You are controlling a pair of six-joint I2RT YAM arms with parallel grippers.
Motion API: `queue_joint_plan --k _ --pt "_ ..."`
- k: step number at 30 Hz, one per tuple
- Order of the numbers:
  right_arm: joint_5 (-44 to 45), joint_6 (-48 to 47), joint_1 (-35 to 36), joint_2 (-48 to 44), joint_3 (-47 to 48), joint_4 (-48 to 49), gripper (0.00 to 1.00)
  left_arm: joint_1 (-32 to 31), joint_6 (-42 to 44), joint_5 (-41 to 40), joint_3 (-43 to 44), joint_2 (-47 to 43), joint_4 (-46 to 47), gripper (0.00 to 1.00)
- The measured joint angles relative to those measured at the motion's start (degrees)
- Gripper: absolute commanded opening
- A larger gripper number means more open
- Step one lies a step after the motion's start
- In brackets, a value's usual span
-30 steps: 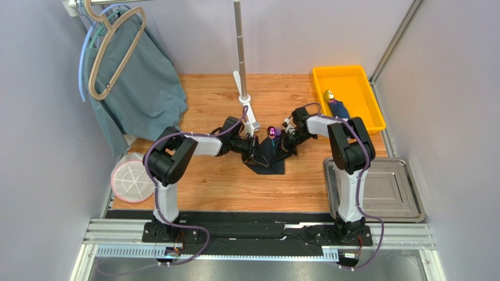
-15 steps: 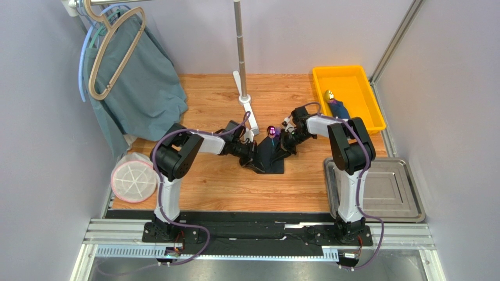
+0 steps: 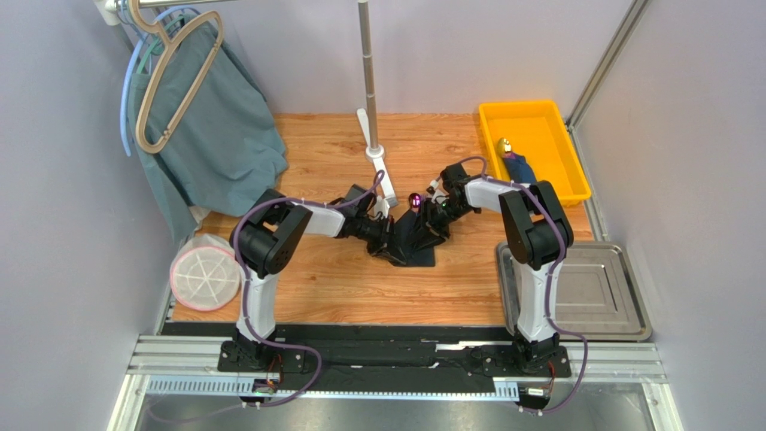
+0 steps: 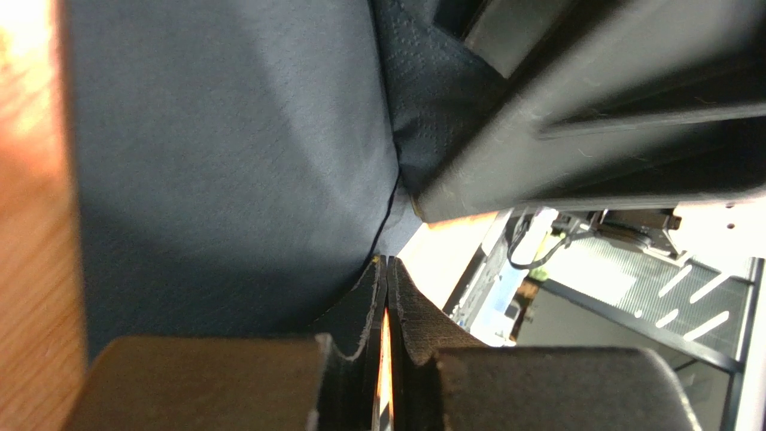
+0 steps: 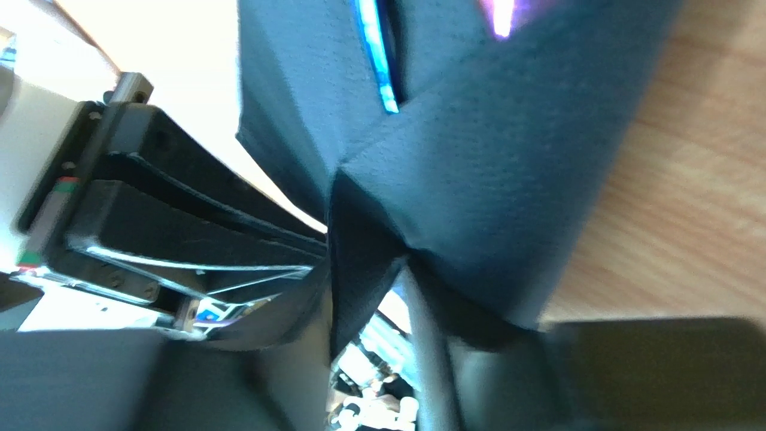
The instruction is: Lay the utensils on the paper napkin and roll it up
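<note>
The black paper napkin [image 3: 412, 242] lies partly folded on the wooden table, under the utensils. One iridescent purple utensil end [image 3: 415, 199] sticks out at the napkin's far side. In the right wrist view, shiny blue [image 5: 385, 72] and purple [image 5: 500, 13] utensil parts show on the napkin. My left gripper [image 3: 387, 235] is at the napkin's left edge. Its fingertips [image 4: 387, 266] are pressed together on the thin napkin [image 4: 225, 162] edge. My right gripper [image 3: 437, 221] is at the napkin's right side with jaws apart [image 5: 373, 283]. A napkin flap [image 5: 360, 242] hangs between its fingers.
A yellow bin [image 3: 550, 135] at the back right holds a dark blue bundle with a gold tip [image 3: 514, 163]. A steel tray [image 3: 620, 301] lies at the near right. A teal cloth [image 3: 216, 135] hangs at the left, with a white round lid [image 3: 205, 278] below it. A stand pole [image 3: 369, 81] rises behind the napkin.
My right gripper has opened and let go of the napkin fold. The left arm has lowered slightly, and the napkin looks much the same.
</note>
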Motion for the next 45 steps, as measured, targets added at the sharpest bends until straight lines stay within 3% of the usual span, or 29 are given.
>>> queue_joint_plan --k 4,5,8,11,16,17,21,22,32,38,45 --pt "-1.14 0.57 0.00 -0.02 0.13 0.15 0.48 1.25 -2.14 0.07 -3.37 -1.77 4.31 0.14" --pt "-1.29 0.66 0.00 -0.02 0.13 0.11 0.55 1.77 -2.62 0.07 -4.00 -2.29 5.09 0.15" --pt "-2.03 1.07 0.00 -0.02 0.20 0.13 0.58 3.69 -4.61 0.09 -5.29 -4.28 7.63 0.19" --pt "-2.51 1.40 0.00 -0.02 0.33 0.13 0.69 5.05 -7.41 0.11 -5.86 -5.90 11.28 0.23" --pt "-3.72 2.23 0.00 -0.04 0.44 0.48 0.70 5.42 -10.82 0.04 -7.21 -7.19 16.17 0.24" --pt "-3.80 2.25 0.00 -0.04 0.44 0.48 0.79 5.40 -11.26 0.07 -7.34 -7.37 16.68 0.24" --pt "-4.46 3.17 -0.24 -0.13 0.48 0.48 0.82 5.53 -12.33 0.52 -7.34 -7.76 17.66 0.24" --pt "-4.59 3.32 -0.31 -0.13 0.52 0.50 0.97 5.55 -12.46 0.50 -7.34 -7.87 17.81 0.24" --pt "-5.22 4.37 -0.83 -0.42 0.81 0.22 0.98 3.65 -12.31 -1.77 -7.34 -9.01 17.57 0.21" --pt "-5.25 4.57 -0.76 -0.42 0.81 0.28 0.98 2.08 -5.84 -5.86 -7.19 -11.04 12.98 0.15" --pt "-5.27 4.59 -0.68 -0.42 0.81 0.31 0.98 0.09 16.22 -11.56 -5.79 -21.35 3.78 0.07"
